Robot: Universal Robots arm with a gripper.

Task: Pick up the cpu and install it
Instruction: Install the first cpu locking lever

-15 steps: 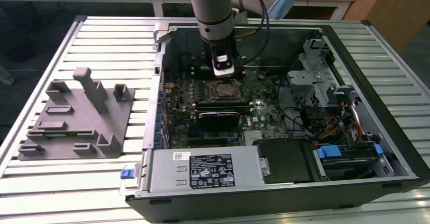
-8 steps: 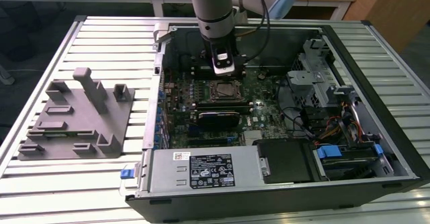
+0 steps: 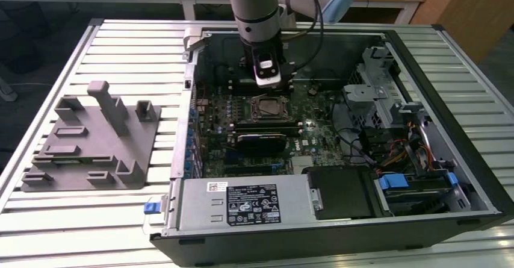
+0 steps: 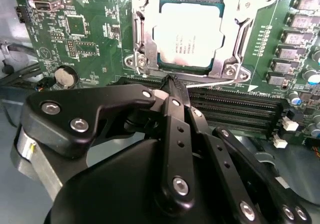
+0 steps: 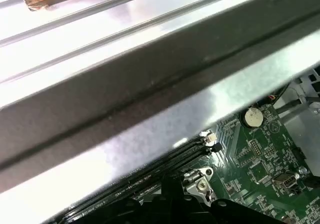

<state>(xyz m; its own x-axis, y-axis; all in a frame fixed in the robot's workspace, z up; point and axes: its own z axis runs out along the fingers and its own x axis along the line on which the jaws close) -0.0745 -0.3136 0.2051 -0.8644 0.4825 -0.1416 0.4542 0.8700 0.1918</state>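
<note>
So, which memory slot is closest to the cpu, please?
The memory slot alongside the socket frame holding the cpu; the other slots lie farther out.

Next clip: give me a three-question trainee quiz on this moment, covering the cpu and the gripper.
1. True or false: the cpu is held in the gripper, lifted off the motherboard.
2. Pick one: in the exterior view, the grey plastic fixture stands A) inside the computer case; B) on the table, on the exterior view's left of the case; C) on the exterior view's right of the case.
3. Short answer: in the second wrist view, which long black parts run between the gripper's tip and the socket frame?
Key: 1 false, the cpu sits in the socket frame; 2 B; 3 the memory slots.
</note>
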